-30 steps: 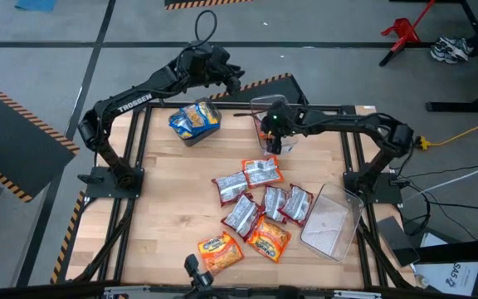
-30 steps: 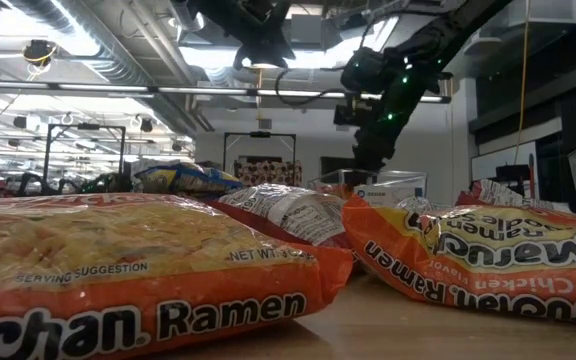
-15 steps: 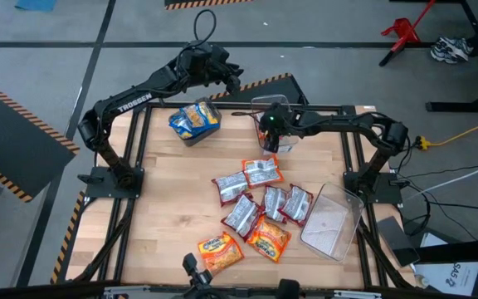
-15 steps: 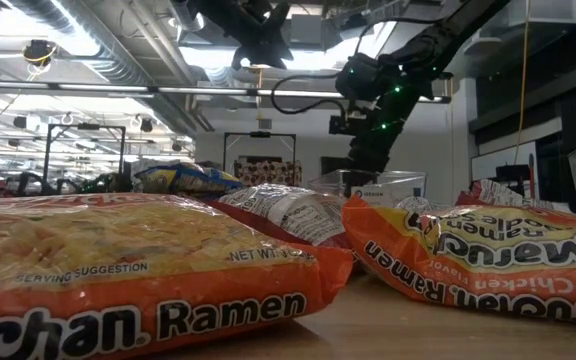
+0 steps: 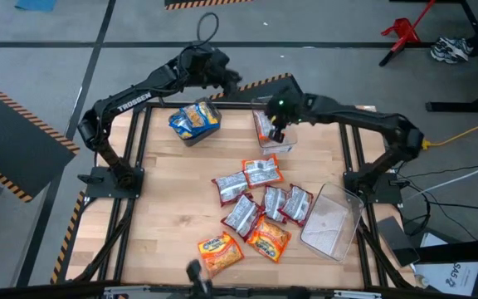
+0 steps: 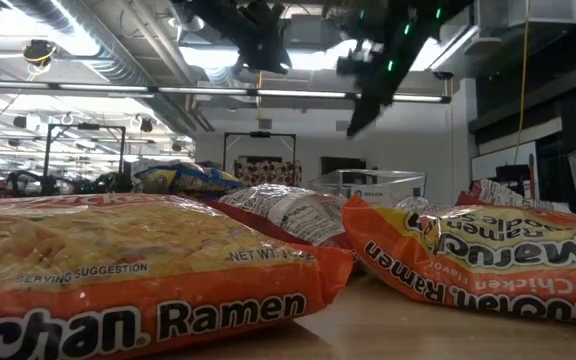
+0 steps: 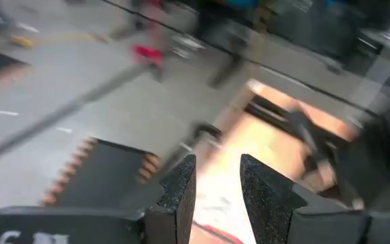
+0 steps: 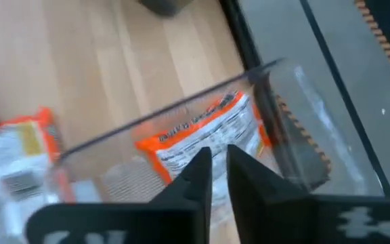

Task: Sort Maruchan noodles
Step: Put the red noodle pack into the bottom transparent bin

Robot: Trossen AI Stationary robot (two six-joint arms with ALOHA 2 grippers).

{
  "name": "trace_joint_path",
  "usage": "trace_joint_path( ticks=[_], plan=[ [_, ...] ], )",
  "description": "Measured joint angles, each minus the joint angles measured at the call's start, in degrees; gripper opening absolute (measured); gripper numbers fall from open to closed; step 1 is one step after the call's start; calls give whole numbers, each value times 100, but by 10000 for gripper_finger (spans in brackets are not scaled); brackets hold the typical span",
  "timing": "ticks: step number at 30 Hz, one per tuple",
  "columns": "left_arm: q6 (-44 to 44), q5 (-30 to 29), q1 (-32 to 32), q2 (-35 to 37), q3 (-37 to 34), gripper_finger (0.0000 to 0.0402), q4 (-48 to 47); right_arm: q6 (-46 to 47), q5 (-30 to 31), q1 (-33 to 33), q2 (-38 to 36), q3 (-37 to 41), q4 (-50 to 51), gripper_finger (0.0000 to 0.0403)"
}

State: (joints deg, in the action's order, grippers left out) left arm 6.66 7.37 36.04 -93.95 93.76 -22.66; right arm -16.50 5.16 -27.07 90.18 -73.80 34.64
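An orange Maruchan noodles packet (image 8: pixel 205 132) lies flat in a clear bin (image 8: pixel 276 88) at the table's far middle (image 5: pixel 270 137). My right gripper (image 8: pixel 219 169) hangs shut above that bin, holding nothing (image 5: pixel 275 131). A second bin (image 5: pixel 195 122) at the far left holds blue-and-yellow packets. Mid-table, red-and-silver packets (image 5: pixel 261 173) and orange packets (image 5: pixel 270 237) lie loose on the wood. My left gripper (image 7: pixel 217 190) is open and empty, high over the far edge beyond the blue bin (image 5: pixel 232 79).
An empty clear bin (image 5: pixel 332 220) lies tilted near the table's right edge. The low view is filled by two orange packets (image 6: pixel 118 260) (image 6: pixel 478 260) at the near edge. Bare wood shows on the table's left half (image 5: pixel 168 183).
My right gripper has risen straight up out of the clear bin, now shut. The orange packet has stayed lying in the bin.
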Motion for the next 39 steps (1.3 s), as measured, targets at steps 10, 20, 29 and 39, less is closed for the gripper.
trace_joint_path(
  ticks=[10,20,29,39],
  plan=[
    [-1978,1930,-865,279,-72,116,-4601,-28,-493,4,-882,-582,1837,117],
    [-1894,1922,-2539,273,-1662,178,-3705,224,-777,4,-930,-440,2101,286],
    [-1868,1304,-2678,273,-3043,237,-1391,302,-776,4,-930,-295,2137,346],
    [-1169,547,-2705,280,-4120,243,-48,316,-777,4,-930,-295,2213,347]
  ],
)
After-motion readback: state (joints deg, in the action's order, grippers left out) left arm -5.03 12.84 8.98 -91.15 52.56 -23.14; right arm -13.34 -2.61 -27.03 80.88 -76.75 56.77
